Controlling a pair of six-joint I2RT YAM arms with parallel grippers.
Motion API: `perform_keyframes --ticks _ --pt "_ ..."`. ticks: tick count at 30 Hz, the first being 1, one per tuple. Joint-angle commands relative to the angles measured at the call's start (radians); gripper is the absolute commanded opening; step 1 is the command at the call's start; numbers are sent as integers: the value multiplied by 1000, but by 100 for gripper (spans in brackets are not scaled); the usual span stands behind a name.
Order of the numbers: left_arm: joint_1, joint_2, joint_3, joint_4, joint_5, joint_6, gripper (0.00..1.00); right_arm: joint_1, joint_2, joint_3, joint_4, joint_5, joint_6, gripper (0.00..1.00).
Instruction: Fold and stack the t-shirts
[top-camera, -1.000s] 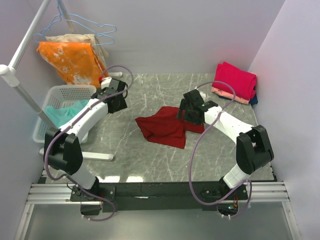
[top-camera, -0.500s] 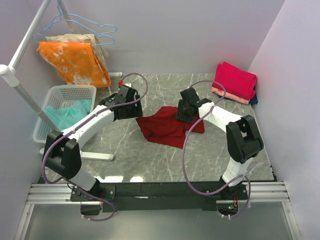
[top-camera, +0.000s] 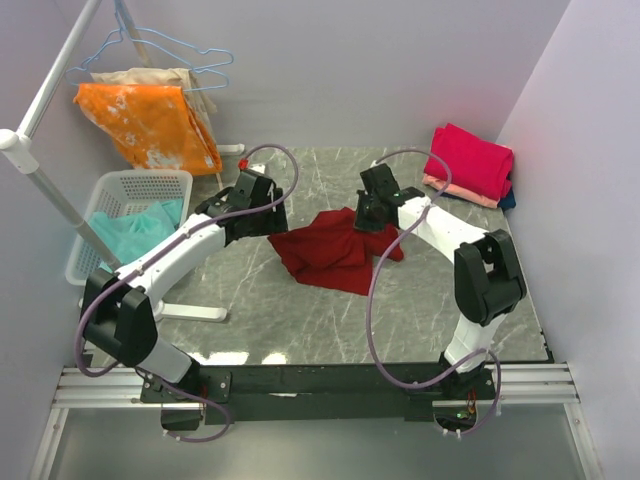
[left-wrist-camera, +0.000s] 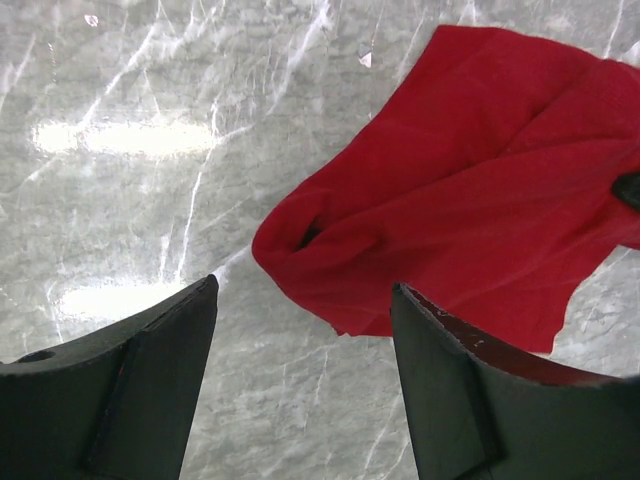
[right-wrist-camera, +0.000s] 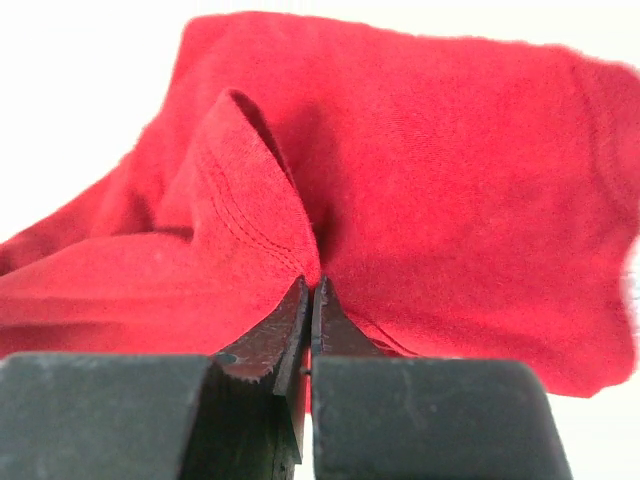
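A dark red t-shirt (top-camera: 335, 255) lies crumpled in the middle of the marble table (top-camera: 300, 310). My right gripper (top-camera: 364, 220) is on its back part, right of the middle, and in the right wrist view the gripper (right-wrist-camera: 311, 285) is shut on a raised fold of the red t-shirt (right-wrist-camera: 430, 170). My left gripper (top-camera: 272, 222) hovers open by the shirt's left corner. In the left wrist view the left gripper (left-wrist-camera: 305, 292) has the shirt's corner showing between its fingertips. Folded t-shirts are stacked at the back right, bright pink (top-camera: 470, 158) on top.
A white basket (top-camera: 112, 183) at the left holds a teal shirt (top-camera: 130, 230). Beside it a rack pole (top-camera: 45, 185) stands, with an orange cloth (top-camera: 150, 122) on hangers behind. Peach (top-camera: 458, 191) and dark blue (top-camera: 510, 199) edges show under the pink shirt.
My right gripper has shut on a fold in the shirt's back part and drawn it slightly back. My left arm has swung from the basket side toward the shirt's left corner.
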Motion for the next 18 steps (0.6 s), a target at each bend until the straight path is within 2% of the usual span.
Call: perform_keyframes --ticks 1,5,11,12,15,17,18 --pt "-8 -61 -6 25 -13 22 75 -5 -107 123 -37 7 -33 0" --pt "-22 -69 -17 40 24 48 74 -5 -126 195 -86 53 -44 0" --pt "-101 -85 -49 89 70 84 74 -6 -115 316 -98 55 -67 0" --pt "-108 -76 -48 91 65 81 74 -5 -100 342 -115 55 -67 16" --pt "-134 -38 -34 106 38 61 74 -5 -58 410 -177 59 -64 41" --pt "-135 -13 -8 114 21 36 73 -8 -89 372 -149 72 -50 38" --pt "-135 17 3 121 9 26 73 -9 -104 344 -129 46 -52 30"
